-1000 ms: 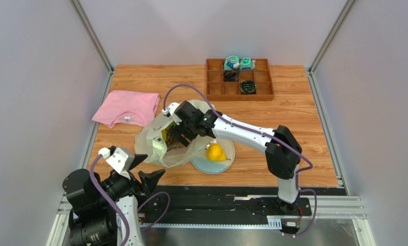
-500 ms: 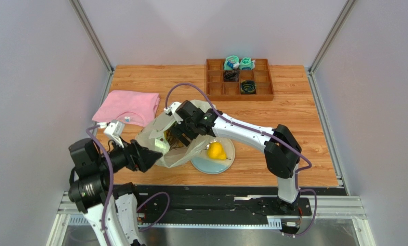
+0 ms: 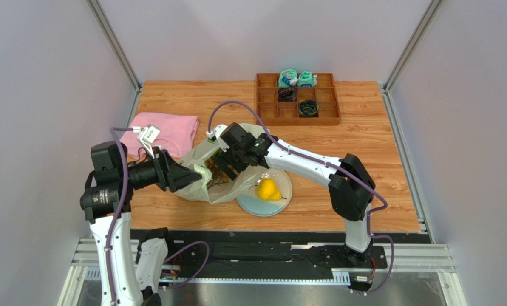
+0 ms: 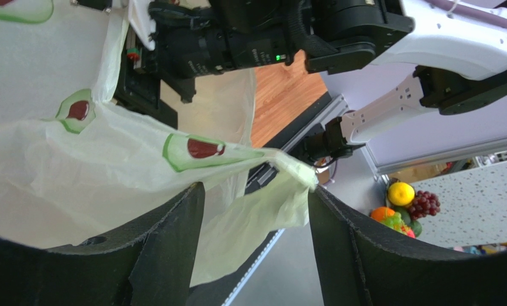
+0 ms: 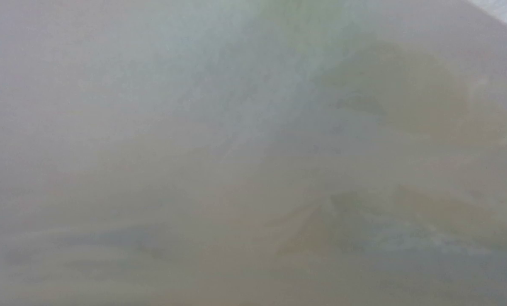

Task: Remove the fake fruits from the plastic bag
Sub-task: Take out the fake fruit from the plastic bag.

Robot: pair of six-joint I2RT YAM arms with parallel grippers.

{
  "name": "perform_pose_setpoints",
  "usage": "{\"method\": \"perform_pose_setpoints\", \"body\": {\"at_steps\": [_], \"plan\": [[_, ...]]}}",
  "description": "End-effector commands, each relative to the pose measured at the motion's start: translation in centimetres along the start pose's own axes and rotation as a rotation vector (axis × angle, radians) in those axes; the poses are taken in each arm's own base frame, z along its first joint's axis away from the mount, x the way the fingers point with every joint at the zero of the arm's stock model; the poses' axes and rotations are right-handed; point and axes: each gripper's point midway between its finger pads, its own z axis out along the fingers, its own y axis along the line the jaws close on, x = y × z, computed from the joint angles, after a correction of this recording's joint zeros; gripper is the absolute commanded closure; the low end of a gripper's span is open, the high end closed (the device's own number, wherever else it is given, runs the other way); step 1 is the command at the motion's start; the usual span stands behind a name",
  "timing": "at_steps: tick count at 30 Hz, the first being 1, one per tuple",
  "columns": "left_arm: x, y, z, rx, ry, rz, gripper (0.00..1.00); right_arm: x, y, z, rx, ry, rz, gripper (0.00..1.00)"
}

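Here, at the left of the overhead view, the left arm stands raised off the worktop (image 3: 377,159) with its left pincer (image 3: 187,177) levelled toward the centre of the frame, tips at the left edge of the plastic bag (image 3: 205,190). From the left wrist camera the two black fingers (image 4: 166,248) are still apart but closing, and a loose fold of the pale yellow-green film, printed with avocado halves, lies across the gap between them without being pinched.

Just above that pincer, in the upper left of the wood, a folded pink cloth (image 3: 163,131) lies flat, its near corner close to the bag.

The bag sits crumpled at the centre of the frame, mouth turned up and to the right. The right arm reaches in from the lower right, and the right pincer (image 3: 219,169) is sunk inside the bag, a dark shape behind the film. The right wrist camera gives only a blurred grey-green haze, but the pincer is open.

Right of the bag, touching its lower edge, is a pale blue plate (image 3: 281,203) with a yellow pear (image 3: 268,189) lying on it, outside the bag.

In the upper right, well apart, a brown wooden tray (image 3: 329,118) holds small teal and black items in its compartments.
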Motion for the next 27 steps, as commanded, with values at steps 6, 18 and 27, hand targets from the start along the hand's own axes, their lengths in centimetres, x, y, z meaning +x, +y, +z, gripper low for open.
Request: {"method": "perform_pose_setpoints", "body": {"at_steps": [6, 18, 27], "plan": [[-0.4, -2.9, -0.7, 0.081, -0.001, 0.074, 0.33, -2.0, -0.3, -0.3, -0.001, -0.053, 0.055, 0.16], [-1.2, -2.7, 1.2, 0.171, 0.117, 0.087, 0.64, -1.3, -0.2, 0.4, -0.010, -0.031, 0.106, 0.16], [5.1, -4.1, -3.0, 0.009, 0.257, 0.100, 1.00, -1.3, -0.3, 0.6, -0.008, -0.041, 0.162, 0.16]]}}
